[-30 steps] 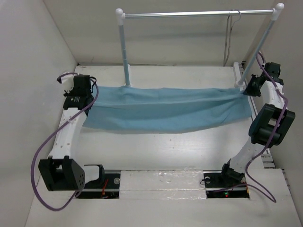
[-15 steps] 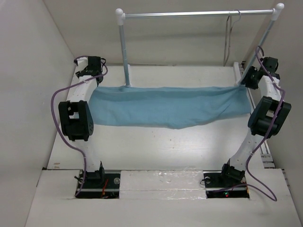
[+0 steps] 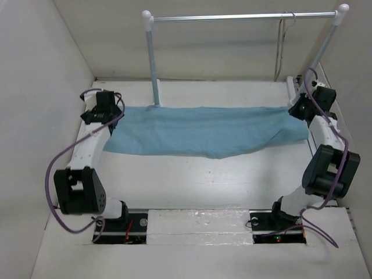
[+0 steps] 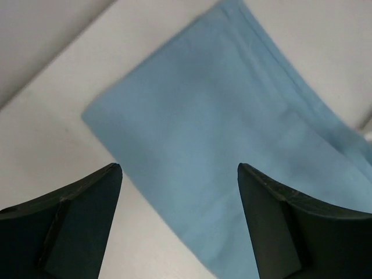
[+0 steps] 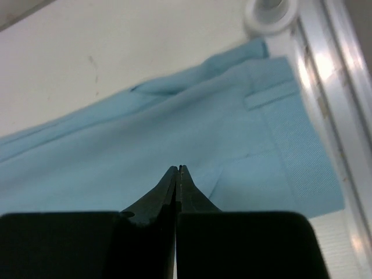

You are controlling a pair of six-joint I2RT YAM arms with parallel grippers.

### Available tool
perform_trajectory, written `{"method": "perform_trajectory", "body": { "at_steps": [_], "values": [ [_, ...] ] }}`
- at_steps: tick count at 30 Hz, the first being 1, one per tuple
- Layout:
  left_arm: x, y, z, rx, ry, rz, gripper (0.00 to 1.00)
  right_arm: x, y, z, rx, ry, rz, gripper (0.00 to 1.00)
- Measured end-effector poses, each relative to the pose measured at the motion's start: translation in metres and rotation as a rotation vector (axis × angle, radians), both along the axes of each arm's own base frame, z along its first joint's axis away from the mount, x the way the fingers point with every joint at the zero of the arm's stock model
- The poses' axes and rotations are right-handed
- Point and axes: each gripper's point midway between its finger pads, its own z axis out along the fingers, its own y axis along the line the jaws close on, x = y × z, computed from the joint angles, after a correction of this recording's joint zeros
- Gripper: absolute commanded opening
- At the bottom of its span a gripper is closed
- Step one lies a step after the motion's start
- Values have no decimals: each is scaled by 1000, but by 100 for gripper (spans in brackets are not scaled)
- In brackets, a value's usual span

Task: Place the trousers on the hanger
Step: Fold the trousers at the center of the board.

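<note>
Left pincer (image 4: 179, 167) spread over flat trousers (image 4: 232, 116), right pincer (image 5: 177, 168) closed above them

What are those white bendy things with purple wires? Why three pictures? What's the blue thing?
Those are two robot arms, the left arm and the right arm, bolted to a white table. The big picture looks down from above. The other two come from small cameras on each wrist, so you see black fingers. The blue thing is a pair of trousers, spread across the table. The left gripper is open above one end, holding nothing. The right gripper is shut above the other end; I cannot tell whether it pinches cloth. At the back stands a rack, with a thin wire hanger on its bar. The trousers should go on that hanger.
</note>
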Motion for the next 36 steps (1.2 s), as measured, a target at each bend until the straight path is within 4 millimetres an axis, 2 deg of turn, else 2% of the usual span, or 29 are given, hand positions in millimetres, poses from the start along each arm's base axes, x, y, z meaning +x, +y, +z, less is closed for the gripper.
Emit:
{"method": "perform_trajectory", "body": {
  "at_steps": [1, 4, 5, 8, 12, 16, 18, 19, 21, 22, 23, 24, 26, 27, 28, 29, 30, 31, 32, 33, 36],
  "values": [
    [-13, -5, -6, -32, -5, -6, 76, -8, 7, -2, 10, -8, 4, 0],
    [-41, -19, -29, -143, -2, -17, 78, -35, 22, -24, 78, -4, 0, 28],
    [-46, -23, -39, -178, 8, -23, 79, -44, 22, -37, 106, 13, -9, 42],
    [-57, -29, -68, -276, 50, -19, 81, -69, 13, -74, 191, 81, -68, 57],
    [-69, -25, -104, -390, 115, 23, 83, -90, 0, -103, 276, 121, -137, 61],
    [-80, -25, -141, -456, 199, 56, 84, -89, -3, -116, 326, 111, -142, 64],
    [-80, -27, -150, -471, 222, 56, 84, -82, -2, -124, 356, 101, -132, 62],
    [-75, -29, -149, -481, 205, 50, 84, -80, -1, -130, 374, 104, -133, 59],
    [-66, -28, -148, -486, 188, 51, 83, -73, 0, -132, 399, 87, -131, 43],
    [-59, -28, -147, -490, 173, 50, 78, -71, 1, -133, 410, 84, -132, 33],
    [-53, -27, -147, -493, 163, 52, 74, -69, 2, -134, 417, 87, -132, 17],
    [-47, -26, -147, -497, 152, 55, 71, -68, 3, -136, 424, 92, -133, 10],
    [-38, -25, -147, -503, 139, 61, 58, -66, 4, -136, 428, 94, -135, 0],
    [-35, -24, -148, -503, 135, 63, 53, -65, 3, -135, 423, 93, -137, 0],
    [-33, -24, -149, -502, 134, 64, 34, -66, 3, -135, 417, 95, -140, 0],
    [-28, -22, -149, -502, 131, 69, 34, -67, 2, -134, 412, 97, -142, 0],
    [-25, -21, -149, -500, 130, 74, 26, -68, 2, -133, 401, 98, -143, 0],
    [-23, -19, -152, -492, 136, 84, 11, -69, 1, -131, 390, 98, -143, 0],
    [-21, -17, -154, -484, 145, 90, 4, -71, 1, -127, 378, 94, -142, 0],
    [-18, -15, -155, -475, 151, 90, 0, -74, 1, -123, 364, 88, -140, 0],
    [-8, -10, -155, -449, 177, 86, 0, -85, 5, -111, 325, 62, -130, 0]
  ]
}}
